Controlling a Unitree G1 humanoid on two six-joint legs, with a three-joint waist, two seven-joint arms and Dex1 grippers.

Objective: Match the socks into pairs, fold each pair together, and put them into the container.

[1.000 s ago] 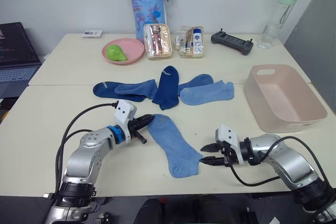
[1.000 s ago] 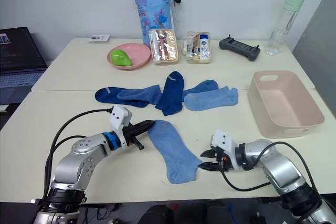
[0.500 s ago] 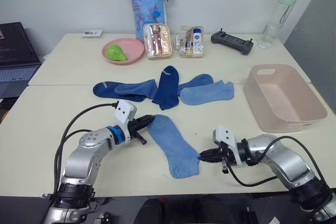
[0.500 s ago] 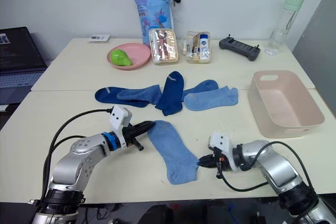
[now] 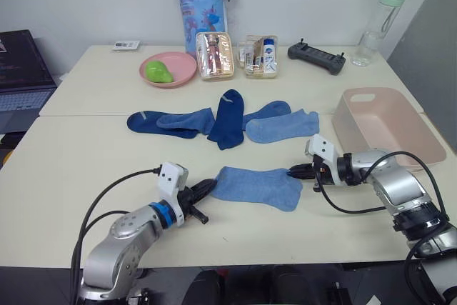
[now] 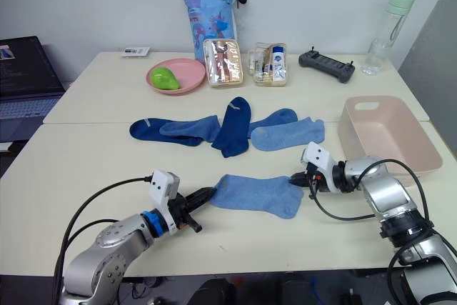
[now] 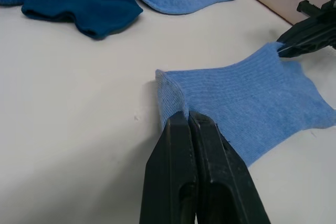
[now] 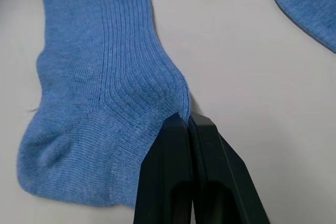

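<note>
Claws, left (image 5: 211, 185) and right (image 5: 291, 172), pinch opposite ends of one sock (image 5: 258, 186).

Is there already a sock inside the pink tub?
No, the pink tub holds nothing; the light blue sock lies on the table between both grippers.

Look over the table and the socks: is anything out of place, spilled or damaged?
Nothing stands out. The medium blue sock lies flat on the table, pinched at opposite ends by the left hand and right hand. The other socks lie overlapped, unspilled.
</note>
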